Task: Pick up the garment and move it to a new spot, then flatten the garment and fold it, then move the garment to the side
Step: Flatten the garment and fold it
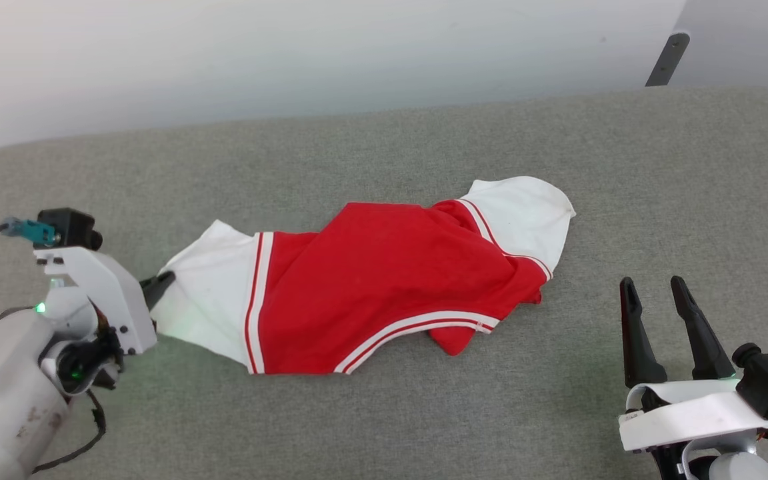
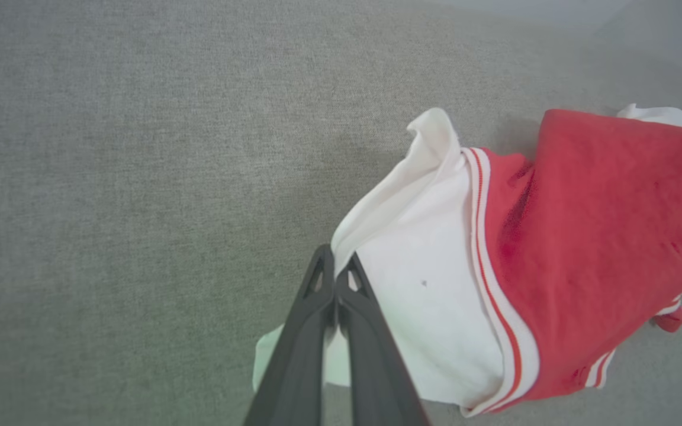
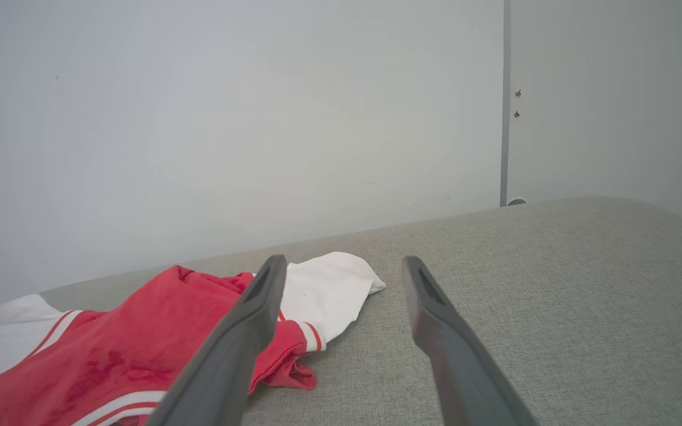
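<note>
The garment [image 1: 384, 280] lies crumpled on the grey cushioned surface [image 1: 384, 153], red body in the middle and a white sleeve at each end, its print hidden. My left gripper [image 1: 161, 283] is at the edge of the left white sleeve, shut, with the sleeve cloth pinched at its tips. In the left wrist view the closed fingers [image 2: 335, 266] meet right on the sleeve's border of the garment [image 2: 584, 236]. My right gripper [image 1: 654, 290] stands open to the right of the garment, apart from it. In the right wrist view the gripper [image 3: 344, 266] holds nothing, with the garment [image 3: 110, 355] at lower left.
The grey surface stretches wide on all sides of the garment. A pale wall [image 1: 291, 53] runs along its far edge. A dark grey bracket [image 1: 667, 60] stands at the back right.
</note>
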{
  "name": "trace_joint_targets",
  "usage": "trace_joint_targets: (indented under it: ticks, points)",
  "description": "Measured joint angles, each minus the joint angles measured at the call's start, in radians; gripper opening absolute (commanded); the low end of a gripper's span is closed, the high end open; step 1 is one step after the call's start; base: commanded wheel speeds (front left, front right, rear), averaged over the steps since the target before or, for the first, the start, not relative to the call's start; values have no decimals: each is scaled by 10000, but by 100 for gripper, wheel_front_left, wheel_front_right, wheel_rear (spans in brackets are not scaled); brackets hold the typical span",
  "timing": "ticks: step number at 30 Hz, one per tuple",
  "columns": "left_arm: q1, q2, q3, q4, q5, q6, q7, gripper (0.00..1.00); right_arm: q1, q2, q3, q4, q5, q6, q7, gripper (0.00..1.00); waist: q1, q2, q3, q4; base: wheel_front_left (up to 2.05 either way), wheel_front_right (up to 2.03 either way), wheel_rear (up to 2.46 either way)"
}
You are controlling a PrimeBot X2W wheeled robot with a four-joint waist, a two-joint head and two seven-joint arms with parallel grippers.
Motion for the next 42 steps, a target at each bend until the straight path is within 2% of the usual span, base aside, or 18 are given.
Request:
trace_joint_targets:
  ticks: [3, 4, 5, 6, 7, 13, 19, 23, 25, 28, 31, 37, 42]
  points:
    - [-7, -159, 25, 140, 54, 0, -326, 0, 45, -4, 6, -2, 0, 0, -2, 100, 0, 0, -20, -21, 0, 0, 0]
    - [-7, -207, 6, 205, 119, 0, -418, 12, 45, -4, 6, -2, 0, 0, 0, 100, 0, 0, -10, -47, 0, 0, 0]
    - [-7, -259, -8, 299, 157, -2, -516, 41, 46, -4, 8, -2, 0, 0, -2, 100, 0, 0, -2, -72, 0, 0, 0]
    - [-7, -278, -31, 389, 205, -2, -568, 80, 46, -4, 12, 0, 0, 0, 0, 100, 0, 0, 4, -95, 0, 0, 0]
    - [-5, -288, -61, 479, 238, -4, -631, 100, 48, -6, 13, 4, -2, 0, -2, 100, 0, 0, 7, -114, 0, 0, 0]
    - [140, -334, -58, 805, 516, -4, -1636, 100, 62, -263, 180, 161, -61, 0, 2, 100, 0, 0, -66, -113, 0, 0, 0]
    - [722, -437, 232, 554, 840, 6, -3969, 100, 18, -754, 357, 178, -58, 0, 479, 100, 0, 0, -130, 177, 0, 0, 0]
    - [1482, -761, 955, -36, 1081, 412, -4552, 100, -105, -1365, 767, 109, -52, -2, 1170, 100, -1, 0, -152, 487, 0, 0, 0]
    - [1913, -949, 2084, -744, 1868, 842, -4556, 100, -100, -1825, 1227, -54, 155, 6, 1542, 100, 0, 0, -161, 677, 0, 0, 0]
    - [3142, -1469, 4015, -2151, 3058, 1340, -4594, 100, -140, -2681, 1576, -130, 339, 4, 2222, 100, 0, 0, -167, 990, 0, 0, 0]
    - [4889, -2174, 5193, -3363, 4401, 1599, -4589, 100, -484, -3544, 2000, -221, 500, 6, 2932, 100, 0, 0, -166, 1310, 0, 0, 0]
    - [6588, -3154, 6706, -4890, 6648, 1889, -4592, 100, -1420, -5845, 3831, -437, 1383, 6, 4727, 100, 0, 0, -97, 1902, 0, 0, 0]
    - [7148, -3814, 7356, -5601, 8203, 1918, -4592, 100, -2620, -8149, 6117, -957, 2585, 6, 5737, 100, 0, 0, 71, 2315, 0, 0, 0]
